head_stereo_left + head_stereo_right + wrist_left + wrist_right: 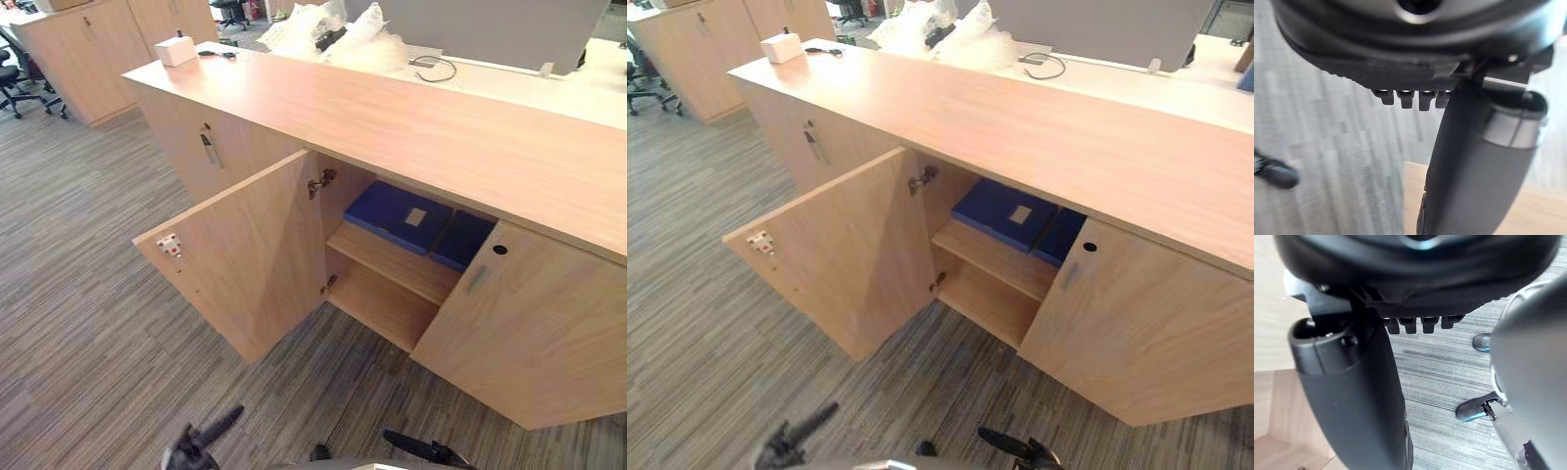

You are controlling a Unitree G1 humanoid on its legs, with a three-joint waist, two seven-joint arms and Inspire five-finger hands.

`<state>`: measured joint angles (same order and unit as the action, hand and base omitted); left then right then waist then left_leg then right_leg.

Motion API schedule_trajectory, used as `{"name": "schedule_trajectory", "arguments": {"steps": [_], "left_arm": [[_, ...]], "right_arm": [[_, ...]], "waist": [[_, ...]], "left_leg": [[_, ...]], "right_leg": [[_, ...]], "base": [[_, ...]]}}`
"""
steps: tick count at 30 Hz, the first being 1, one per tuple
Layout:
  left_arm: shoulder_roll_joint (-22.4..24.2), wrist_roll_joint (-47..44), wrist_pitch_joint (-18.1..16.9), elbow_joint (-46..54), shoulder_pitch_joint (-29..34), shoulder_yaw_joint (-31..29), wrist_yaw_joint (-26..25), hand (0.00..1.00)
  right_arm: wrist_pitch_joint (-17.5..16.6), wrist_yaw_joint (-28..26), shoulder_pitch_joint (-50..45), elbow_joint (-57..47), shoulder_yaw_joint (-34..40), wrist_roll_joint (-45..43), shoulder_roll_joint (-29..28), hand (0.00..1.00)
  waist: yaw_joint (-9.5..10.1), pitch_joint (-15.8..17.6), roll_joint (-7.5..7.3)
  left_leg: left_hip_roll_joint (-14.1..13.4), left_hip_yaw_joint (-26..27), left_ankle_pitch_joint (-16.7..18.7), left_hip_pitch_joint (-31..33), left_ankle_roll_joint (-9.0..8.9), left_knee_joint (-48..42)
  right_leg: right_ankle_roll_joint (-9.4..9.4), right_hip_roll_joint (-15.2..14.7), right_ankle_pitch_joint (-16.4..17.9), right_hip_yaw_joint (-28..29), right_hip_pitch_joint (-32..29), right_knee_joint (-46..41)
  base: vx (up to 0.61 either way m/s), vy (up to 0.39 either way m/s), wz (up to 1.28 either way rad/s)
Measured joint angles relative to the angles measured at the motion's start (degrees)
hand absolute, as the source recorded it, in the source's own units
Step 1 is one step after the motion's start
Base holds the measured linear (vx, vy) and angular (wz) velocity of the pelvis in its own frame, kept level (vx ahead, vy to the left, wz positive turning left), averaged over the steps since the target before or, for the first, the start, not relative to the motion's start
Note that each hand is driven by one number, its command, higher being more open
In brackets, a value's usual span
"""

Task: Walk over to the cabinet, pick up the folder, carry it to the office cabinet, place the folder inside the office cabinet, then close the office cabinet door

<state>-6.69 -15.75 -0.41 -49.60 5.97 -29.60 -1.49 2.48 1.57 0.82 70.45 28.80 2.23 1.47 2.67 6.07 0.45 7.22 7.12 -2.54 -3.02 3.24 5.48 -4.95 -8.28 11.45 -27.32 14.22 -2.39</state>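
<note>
Left eye, step: folder (397,215) lay flat on the shelf (392,262) inside the cabinet (211,147), touching a second blue file (460,240). Placing judged done; closing not yet done.
Left eye, doors: left door (245,259) swung wide; right door (529,333) shut.
Left eye, hands: left hand (201,443) and right hand (423,449) hung low over the carpet (78,323), fingers loose, empty.
Right eye, next move: probably step closer, get a hand behind the left door's outer edge and push it shut.
Right eye, counter: counter (1019,108) mostly bare; white box (781,46) at its far end, cable (1043,67) and plastic wrap (940,29) beyond.
Right eye, room: more cabinets (696,54), office chair (642,83).
Left wrist: nothing held.
Right wrist: nothing held.
</note>
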Motion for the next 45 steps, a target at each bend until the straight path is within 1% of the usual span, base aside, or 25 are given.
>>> {"name": "schedule_trajectory", "arguments": {"steps": [1, 3, 4, 6, 7, 9, 12, 14, 16, 18, 19, 20, 21, 22, 23, 24, 25, 26, 27, 29, 31, 35, 42, 44, 45], "left_arm": [[-1.5, 0.8, 0.0, 0.2, -0.9, -1.0, -0.1, 1.0], [-9.2, 4.6, 0.8, 0.3, -4.9, -3.4, -1.1, 1.0], [-11.3, 5.7, 1.0, 0.3, -5.9, -3.5, -1.4, 1.0], [-18.9, 9.2, 1.1, -0.9, -10.5, -3.6, -1.9, 1.0], [-20.7, 9.5, 1.1, -1.9, -11.8, -3.6, -1.9, 1.0], [-26.9, 8.7, 1.1, -6.4, -16.9, -3.4, -1.8, 1.0], [-29.9, 7.2, 1.1, -9.3, -20.6, -2.0, -1.4, 1.0], [-32.5, 7.0, 1.5, -11.5, -22.5, 2.7, -0.8, 1.0], [-32.7, 7.1, 1.8, -11.5, -23.8, 5.4, -0.5, 1.0], [-32.8, 7.4, 1.9, -11.5, -24.5, 7.2, -0.2, 1.0], [-32.9, 7.4, 2.1, -11.6, -24.7, 8.4, 0.0, 1.0], [-32.8, 7.5, 2.3, -11.7, -25.1, 8.7, 0.2, 1.0], [-32.9, 7.5, 2.3, -11.8, -25.1, 9.1, 0.3, 1.0], [-32.9, 7.4, 2.3, -11.9, -25.4, 10.3, 0.6, 1.0], [-32.6, 7.4, 2.3, -11.9, -25.8, 11.9, 1.1, 1.0], [-31.8, 7.4, 2.2, -11.9, -25.9, 14.2, 1.9, 1.0], [-31.7, 7.4, 2.3, -11.9, -25.9, 15.5, 2.4, 1.0], [-31.3, 7.3, 2.2, -11.4, -25.8, 17.4, 3.6, 1.0], [-30.8, 7.1, 2.6, -11.3, -25.7, 17.4, 2.9, 1.0], [-30.8, 6.9, 2.8, -11.2, -25.5, 18.2, 3.4, 1.0], [-30.8, 7.0, 3.1, -9.2, -24.5, 19.8, 3.2, 1.0], [-30.5, 7.5, 3.5, 0.4, -19.0, 22.6, 3.4, 1.0], [-30.3, 7.4, 4.2, 9.5, -13.2, 22.6, 3.4, 1.0], [-29.5, 7.4, 4.8, 14.7, -10.2, 22.7, 3.1, 1.0], [-28.9, 7.4, 5.0, 18.5, -7.6, 22.7, 2.7, 1.0]], "right_arm": [[0.0, 0.0, 0.0, 0.0, 0.3, 0.0, 0.1, 1.0], [0.0, -0.1, -0.2, -0.2, 1.3, 0.1, 0.2, 1.0], [0.0, -0.1, -0.4, -0.2, 1.6, 0.0, 0.2, 1.0], [0.6, -0.1, -0.6, -0.6, 2.9, 0.1, 0.5, 1.0], [0.7, -0.1, -0.6, -0.6, 3.2, 0.0, 0.7, 1.0], [1.0, -0.3, -0.6, -0.6, 4.4, 0.0, 0.7, 1.0], [1.1, -1.0, -0.5, -0.6, 6.2, -0.1, 0.2, 1.0], [1.1, -1.4, -0.6, -0.7, 6.4, -0.1, 0.1, 1.0], [1.1, -1.6, -0.9, -0.7, 6.6, -0.1, 0.2, 1.0], [1.0, -1.8, -1.0, -1.0, 6.6, -0.2, 0.2, 1.0], [0.9, -2.1, -1.1, -1.1, 6.6, -0.6, 0.5, 1.0], [0.6, -2.3, -1.1, -1.5, 6.5, -0.8, 0.7, 1.0], [0.7, -2.3, -1.2, -1.9, 6.4, -0.9, 0.6, 1.0], [0.7, -2.4, -1.8, -2.2, 6.3, -1.4, 0.4, 1.0], [0.8, -2.5, -2.6, -2.0, 6.8, -2.3, 0.4, 1.0], [0.7, -2.5, -3.3, -2.0, 7.1, -2.4, 0.5, 1.0], [0.7, -2.5, -3.5, -2.0, 7.0, -2.4, 1.0, 1.0], [0.6, -2.6, -3.8, -2.1, 7.0, -2.4, 1.2, 1.0], [0.6, -2.6, -4.0, -2.1, 6.9, -2.4, 1.4, 1.0], [0.7, -2.6, -4.6, -2.1, 6.5, -2.4, 1.8, 1.0], [0.7, -2.6, -5.4, -2.2, 5.8, -2.4, 2.1, 1.0], [0.7, -2.7, -6.8, -2.3, 3.2, -2.3, 2.6, 1.0], [0.1, -3.1, -6.8, -3.4, -1.0, -2.3, 2.7, 1.0], [-0.2, -3.6, -6.9, -3.4, -1.4, -2.2, 2.6, 1.0], [-0.3, -3.6, -6.9, -3.4, -1.4, -2.2, 2.6, 1.0]], "waist": [[-0.01, 0.0, 0.0], [-0.12, 0.1, 0.09], [-0.13, 0.1, 0.09], [-0.12, 0.3, 0.36], [-0.11, 0.3, 0.42], [-0.08, 0.4, 0.49], [0.03, 0.4, 0.77], [0.06, 0.4, 0.77], [0.34, 0.4, 0.83], [0.42, 0.2, 1.22], [0.33, 0.2, 2.57], [-0.03, 0.2, 2.93], [0.08, 0.1, 2.83], [0.22, -0.4, 1.92], [-0.11, -1.0, 0.96], [0.12, -1.6, 0.76], [0.42, -1.7, 0.91], [0.47, -1.9, 1.38], [0.46, -1.9, 1.86], [0.62, -1.9, 2.13], [0.93, -1.9, 2.13], [2.25, -2.2, 1.63], [2.69, -3.0, 0.25], [3.31, -3.1, 0.12], [3.47, -3.1, 0.13]], "left_leg": [[-0.2, 0.4, 0.1, -0.2, -0.02, 0.0], [-0.8, 1.8, 0.5, -0.4, -0.13, 0.0], [-1.0, 2.0, 0.5, -0.5, -0.22, 0.0], [-1.5, 2.2, 0.9, -1.0, -0.61, 0.0], [-1.6, 2.2, 0.9, -1.1, -0.67, 0.0], [-2.2, 2.9, 1.0, -1.6, -0.82, -0.1], [-3.1, 3.3, 1.0, -2.3, -0.85, -0.4], [-3.6, 3.2, 1.0, -2.8, -0.87, -0.4], [-4.2, 3.1, 1.0, -2.9, -0.87, -0.5], [-5.5, 2.8, 1.0, -3.0, -0.88, -0.6], [-7.4, 2.0, 1.0, -2.9, -0.86, -0.7], [-8.8, 1.4, 0.9, -3.1, -1.03, -0.7], [-9.0, 1.3, 0.8, -3.2, -1.21, -0.7], [-8.7, 1.2, 0.9, -3.1, -2.1, -0.7], [-8.2, 0.4, 2.1, -3.2, -3.91, -0.8], [-8.7, -0.1, 1.9, -3.1, -4.21, -1.3], [-9.0, 0.1, 2.0, -3.1, -4.39, -1.6], [-9.4, 0.0, 2.0, -2.9, -4.8, -1.7], [-9.8, 0.1, 2.0, -2.8, -5.09, -1.7], [-10.0, 0.1, 1.9, -2.7, -5.46, -1.7], [-10.1, 0.0, 1.9, -2.7, -5.69, -1.8], [-9.6, 0.2, 2.0, -2.6, -5.7, -1.7], [-8.7, 1.1, 1.9, -2.4, -5.53, -1.7], [-8.5, 1.2, 1.9, -2.4, -5.31, -1.7], [-8.3, 1.1, 1.8, -2.3, -5.19, -1.7]], "right_leg": [[0.11, 0.1, 0.0, 0.6, 0.0, 0.1], [0.54, 0.5, -0.1, 1.9, -0.1, 0.3], [0.59, 0.6, -0.1, 2.2, -0.1, 0.3], [1.07, 1.1, -0.4, 2.6, 0.0, 0.2], [1.21, 1.2, -0.5, 2.7, 0.1, 0.1], [1.72, 1.7, -0.8, 3.3, 0.1, -0.2], [2.93, 2.4, -1.6, 4.1, 0.3, -0.7], [3.18, 2.7, -1.9, 4.3, 0.5, -1.6], [3.37, 3.2, -2.2, 4.4, 0.1, -2.8], [3.43, 3.9, -2.7, 4.7, -1.0, -5.3], [3.77, 4.5, -1.8, 5.2, -3.7, -9.8], [3.57, 5.1, 0.9, 5.0, -4.1, -6.7], [3.71, 5.0, 0.7, 4.7, -4.1, -2.9], [3.59, 4.1, -2.8, 4.3, -4.2, 1.9], [1.19, 2.5, -6.1, 4.9, -5.1, 2.4], [1.35, 3.0, -6.1, 4.6, -5.0, 2.4], [1.55, 3.2, -6.0, 4.8, -4.9, 2.4], [1.93, 3.7, -5.9, 4.8, -5.0, 2.4], [2.29, 4.2, -6.1, 5.0, -5.1, 2.7], [2.65, 4.6, -6.3, 5.0, -5.1, 2.8], [2.8, 4.7, -6.3, 5.0, -5.1, 2.8], [2.42, 4.0, -6.6, 5.0, -5.2, 2.9], [1.45, 3.0, -7.7, 5.6, -5.3, 3.7], [1.27, 2.8, -7.9, 5.7, -5.4, 3.7], [1.16, 2.6, -8.0, 5.6, -5.4, 3.6]], "base": [[0.03, -0.041, -0.4], [0.04, -0.037, -0.36], [0.06, -0.043, -0.21], [0.06, -0.046, -0.07], [0.06, -0.037, -0.05], [0.06, -0.033, -0.09], [0.05, -0.024, -0.1], [0.05, -0.044, 0.04], [0.04, -0.051, 0.11], [0.04, -0.055, 0.06], [0.02, -0.059, 0.01], [0.0, -0.061, 0.02], [-0.07, -0.065, 0.08], [-0.09, -0.059, 0.25], [-0.07, -0.11, 0.3], [-0.03, -0.112, 0.22], [-0.02, -0.14, 0.02], [-0.05, -0.11, -0.07], [-0.05, -0.096, -0.03], [-0.05, -0.053, -0.01], [-0.04, -0.022, 0.01], [-0.03, 0.034, 0.02], [-0.04, 0.052, -0.04], [-0.04, 0.033, -0.02], [-0.04, 0.026, 0.05]]}}
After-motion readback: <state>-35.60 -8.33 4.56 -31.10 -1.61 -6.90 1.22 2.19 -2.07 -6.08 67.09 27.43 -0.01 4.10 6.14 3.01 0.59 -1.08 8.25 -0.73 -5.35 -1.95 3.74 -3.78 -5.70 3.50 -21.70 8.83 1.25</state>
